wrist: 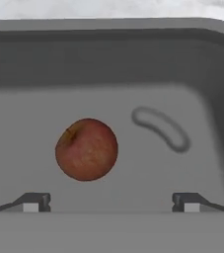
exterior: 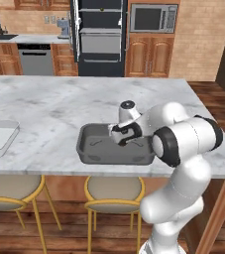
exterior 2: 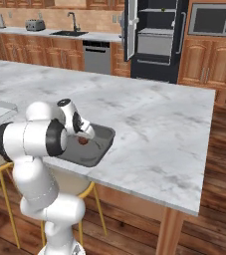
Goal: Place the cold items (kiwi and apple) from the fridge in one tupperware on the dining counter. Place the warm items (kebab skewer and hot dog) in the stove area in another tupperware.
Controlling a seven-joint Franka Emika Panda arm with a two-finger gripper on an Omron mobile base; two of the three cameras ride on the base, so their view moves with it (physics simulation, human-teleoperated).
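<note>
Apple's in the tub, lots left to do

The apple sits on the grey tupperware floor, centre-left in the hand view; gripper hangs wide and empty above it. Kiwi, skewer and hot dog look outstanding.

Arm: glossy white shell, fat rounded links, smooth tube sections. Dark black bands ring the joints; biggest band sits on the bulky elbow pair, one dark ring per side. Round white cap with a dark disc on top, just behind the jaws. Hand housing behind the jaws is dark with white trim. Gripper: two small dark finger tips, wedge-shaped, each with a pale square face. No cables, screws or markings can be made out.
</note>
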